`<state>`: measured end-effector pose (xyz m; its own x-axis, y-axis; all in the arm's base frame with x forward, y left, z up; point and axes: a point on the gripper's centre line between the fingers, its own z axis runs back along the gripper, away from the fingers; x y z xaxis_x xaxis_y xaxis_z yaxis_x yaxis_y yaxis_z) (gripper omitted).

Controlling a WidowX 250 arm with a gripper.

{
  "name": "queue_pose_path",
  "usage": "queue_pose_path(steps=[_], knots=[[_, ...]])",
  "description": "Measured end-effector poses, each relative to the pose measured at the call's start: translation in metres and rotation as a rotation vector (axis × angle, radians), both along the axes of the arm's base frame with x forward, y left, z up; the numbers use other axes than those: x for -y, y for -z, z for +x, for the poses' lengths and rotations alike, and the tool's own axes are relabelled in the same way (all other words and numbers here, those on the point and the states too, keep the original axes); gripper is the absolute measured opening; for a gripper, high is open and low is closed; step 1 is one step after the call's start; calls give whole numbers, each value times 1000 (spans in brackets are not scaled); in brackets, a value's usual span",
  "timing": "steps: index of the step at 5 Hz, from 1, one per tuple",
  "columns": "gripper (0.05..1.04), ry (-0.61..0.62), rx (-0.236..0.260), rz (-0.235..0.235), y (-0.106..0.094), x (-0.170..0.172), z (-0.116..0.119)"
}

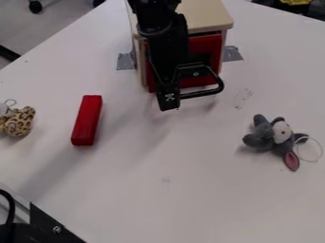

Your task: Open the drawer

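While grey floor [47,31] shows beyond the white table [165,194], I cannot tell if the gripper [169,100] is parted or closed.

The drawer [206,47] is red, its cabinet [206,16] beige; left of the drawer, a red block [88,118] and leopard-spotted plush [19,122]; right, a grey, pink-eared soft toy [263,138].

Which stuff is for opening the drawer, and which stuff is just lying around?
For the job:
- red-fronted drawer
- pale cabinet around it
- black gripper, down by the drawer's front

Just lying about:
- red block
- gray plush toy
- spotted toy
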<state>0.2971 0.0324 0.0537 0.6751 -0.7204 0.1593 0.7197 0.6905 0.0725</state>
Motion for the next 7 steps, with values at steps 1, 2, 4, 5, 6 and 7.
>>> queue_pose_path(steps=[1, 2, 4, 5, 6, 7], knots=[[1001, -1, -3, 7, 10, -2, 4], [1000, 1, -30, 11, 27, -4, 9], [953, -11, -73, 12, 40, -2, 11], [666, -23, -63, 1, 42, 0, 14], [354, -18, -63, -2, 42, 1, 13], [165, -9, -64, -4, 42, 1, 13]])
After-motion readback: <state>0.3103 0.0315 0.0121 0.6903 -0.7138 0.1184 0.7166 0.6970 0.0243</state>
